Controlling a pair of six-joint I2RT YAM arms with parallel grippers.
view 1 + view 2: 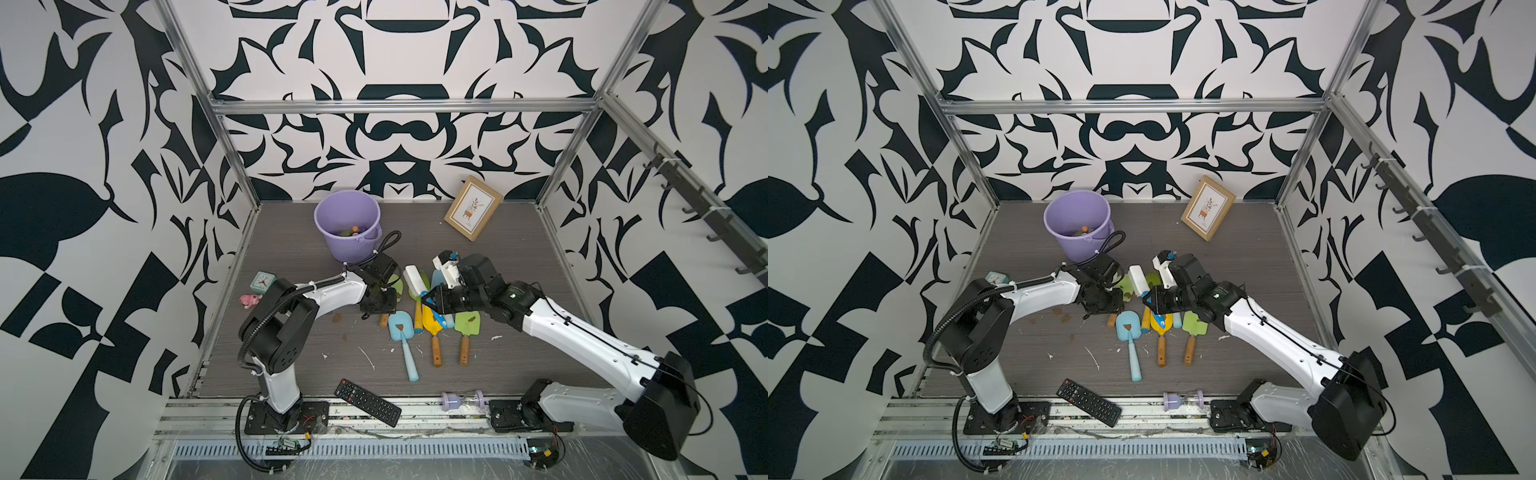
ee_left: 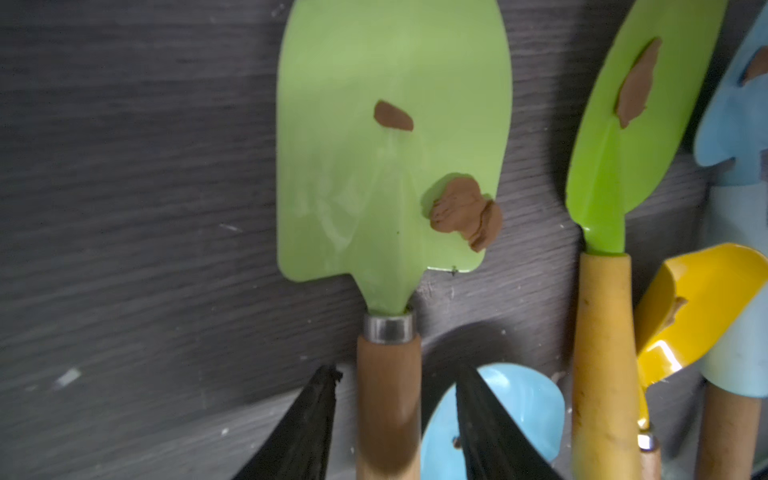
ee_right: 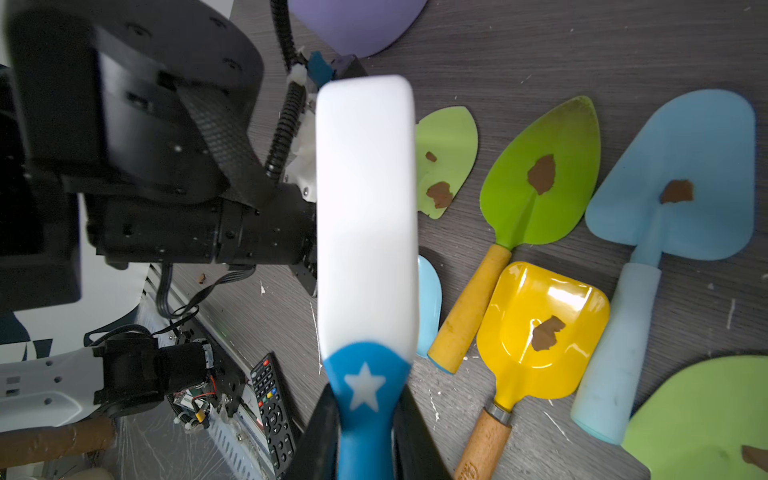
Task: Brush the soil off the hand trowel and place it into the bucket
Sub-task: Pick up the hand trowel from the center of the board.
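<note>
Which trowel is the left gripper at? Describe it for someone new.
Find the round lilac plastic bucket; a cluster of hand trowels lies in front of it. On the cluster's left-arm side, the left gripper straddles a brown wooden handle: that is the pale green trowel. This blade shows two brown soil clumps; each neighbour shows one.

Surface: dark grey wood-grain table [image 1: 291,249].
Far: lilac bucket [image 1: 345,249] left, picture frame [image 1: 473,208] right.
Centre: trowels [image 1: 463,328], soil crumbs [image 1: 336,318], white scraps [image 1: 366,357].
Left: clock [image 1: 262,282], pink toy [image 1: 250,300].
Near edge: remote [image 1: 368,397].
</note>
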